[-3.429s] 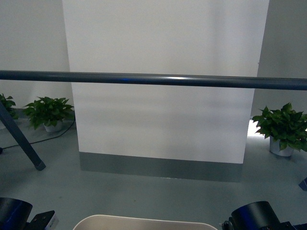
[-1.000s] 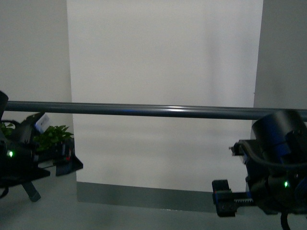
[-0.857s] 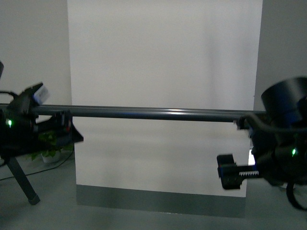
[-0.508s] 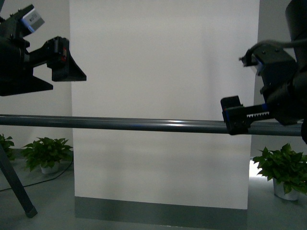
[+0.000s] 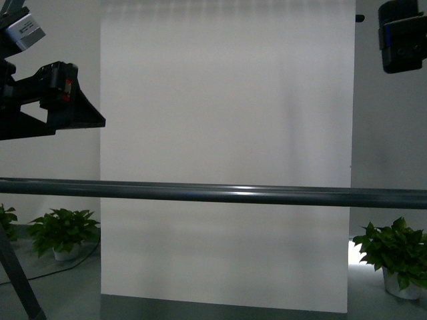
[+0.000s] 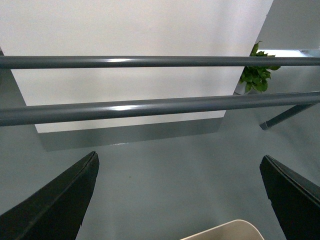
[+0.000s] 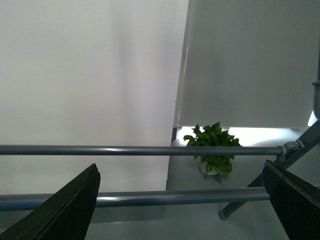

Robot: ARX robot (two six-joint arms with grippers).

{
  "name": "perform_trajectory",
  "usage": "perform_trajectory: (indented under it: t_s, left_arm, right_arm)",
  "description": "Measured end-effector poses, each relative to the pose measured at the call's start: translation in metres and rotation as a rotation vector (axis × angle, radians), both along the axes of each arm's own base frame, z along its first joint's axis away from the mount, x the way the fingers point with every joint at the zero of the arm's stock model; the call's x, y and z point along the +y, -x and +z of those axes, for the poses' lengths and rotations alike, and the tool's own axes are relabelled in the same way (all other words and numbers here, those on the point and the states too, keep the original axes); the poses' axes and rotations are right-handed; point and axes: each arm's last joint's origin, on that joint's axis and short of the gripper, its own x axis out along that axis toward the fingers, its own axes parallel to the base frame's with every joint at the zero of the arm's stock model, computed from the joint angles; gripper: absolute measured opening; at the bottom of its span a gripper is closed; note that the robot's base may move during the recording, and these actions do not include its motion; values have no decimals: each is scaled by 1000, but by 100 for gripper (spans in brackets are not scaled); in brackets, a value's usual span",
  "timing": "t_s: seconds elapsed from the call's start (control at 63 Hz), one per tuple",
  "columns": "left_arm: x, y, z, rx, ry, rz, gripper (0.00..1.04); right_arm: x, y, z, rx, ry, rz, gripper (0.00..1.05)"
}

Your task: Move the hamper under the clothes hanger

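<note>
A beige corner of the hamper (image 6: 226,232) shows only in the left wrist view, on the grey floor on the near side of the rack's bars. The clothes hanger (image 5: 213,194) is a dark grey rack. One long bar crosses the front view, and two parallel bars (image 6: 150,106) (image 7: 150,198) show in each wrist view. My left gripper (image 5: 75,107) is raised above the bar at the left and open (image 6: 177,200), with nothing between its fingers (image 6: 55,205). At the upper right, my right gripper (image 5: 402,40) is also open (image 7: 180,205) and empty.
A white panel (image 5: 227,133) with a grey base stands behind the rack. Potted plants sit on the floor at the left (image 5: 63,230) and right (image 5: 395,255). Slanted rack legs reach the floor (image 5: 17,283) (image 6: 284,116) (image 7: 270,179).
Both arms have lifted from floor level to above the bar. The right gripper has climbed to the view's top corner. The hamper's rim has dropped out of the front view.
</note>
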Motion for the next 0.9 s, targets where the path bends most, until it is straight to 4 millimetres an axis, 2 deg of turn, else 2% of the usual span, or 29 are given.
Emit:
perform_trajectory:
  t_s: [0.111, 0.254, 0.286, 0.302, 0.349, 0.444, 0.619, 0.714, 0.825, 0.857, 0.905]
  left_arm:
    - [2, 2, 2, -9, -2, 7, 98]
    - [2, 3, 3, -13, -3, 7, 98]
    - [-2, 4, 3, -33, -7, 39, 95]
    - [-4, 6, 2, -56, -12, 114, 92]
    - [-6, 10, -3, -87, -16, 195, 86]
    - [-8, 33, -24, -132, -14, 320, 70]
    - [-9, 69, -67, -134, -14, 333, 43]
    - [-9, 90, -100, -105, -19, 333, 22]
    - [-9, 108, -118, -101, -18, 332, 4]
    - [-9, 110, -120, -106, -17, 332, 2]
    - [-9, 118, -128, -105, -16, 332, 4]
  right_arm:
    - [-1, 7, 4, -21, -4, 3, 97]
    - [0, 5, 1, -12, -1, 5, 97]
    - [-1, 5, -1, 13, -3, 47, 94]
    - [-2, 7, -3, 44, -4, 94, 91]
    - [-4, 11, -9, 93, -14, 162, 85]
    - [-11, 26, -40, 141, -62, 254, 70]
    - [-25, 50, -88, 145, -95, 246, 43]
    - [-32, 66, -121, 157, -99, 249, 22]
    - [-37, 79, -143, 162, -101, 250, 4]
    - [-38, 81, -145, 161, -101, 248, 1]
    - [-40, 86, -156, 165, -103, 248, 2]
